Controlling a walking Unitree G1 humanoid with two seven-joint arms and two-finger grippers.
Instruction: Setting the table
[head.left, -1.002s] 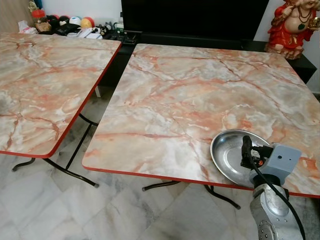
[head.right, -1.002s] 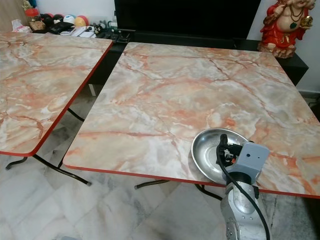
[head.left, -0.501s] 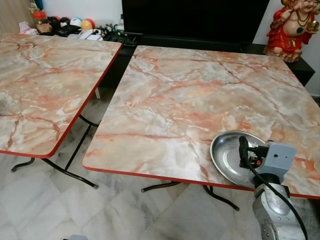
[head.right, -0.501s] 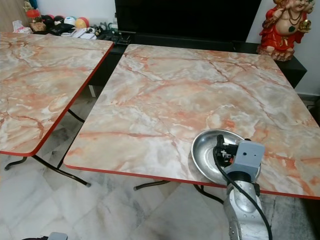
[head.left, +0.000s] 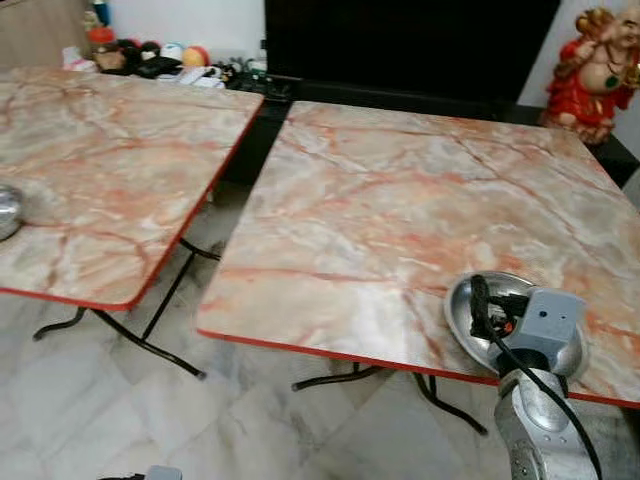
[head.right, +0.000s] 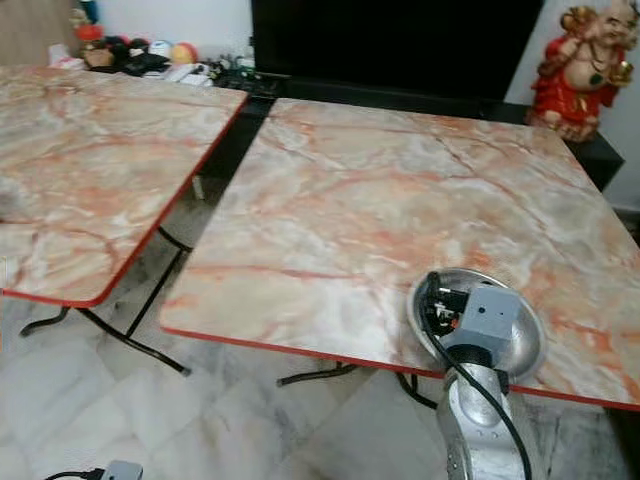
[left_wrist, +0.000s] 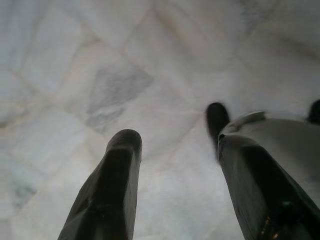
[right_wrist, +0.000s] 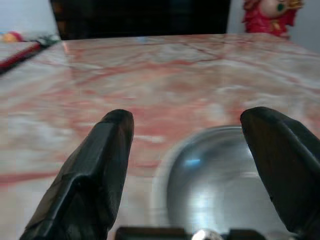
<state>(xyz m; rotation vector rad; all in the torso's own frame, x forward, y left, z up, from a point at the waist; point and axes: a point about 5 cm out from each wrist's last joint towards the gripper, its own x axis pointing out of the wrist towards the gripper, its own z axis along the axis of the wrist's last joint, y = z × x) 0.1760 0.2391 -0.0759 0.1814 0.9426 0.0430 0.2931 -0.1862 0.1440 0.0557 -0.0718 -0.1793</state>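
Steel plate at the near edge of the right-hand tabletop

The round steel plate (head.right: 520, 330) lies flat, hollow side up, with no long axis, near the front right corner of the marble tabletop (head.left: 400, 200). The right end effector (right_wrist: 187, 150) hovers over its near rim, fingers apart. The left end effector (left_wrist: 175, 165) hangs over the floor (left_wrist: 125, 60), fingers apart.

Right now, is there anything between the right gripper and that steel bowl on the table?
Nothing visible. The right gripper hangs just above the steel bowl, fingers spread wide, with only the bowl's rim and hollow between them. The bowl sits near the front edge of the marble-pattern table, and the surface around it is bare.
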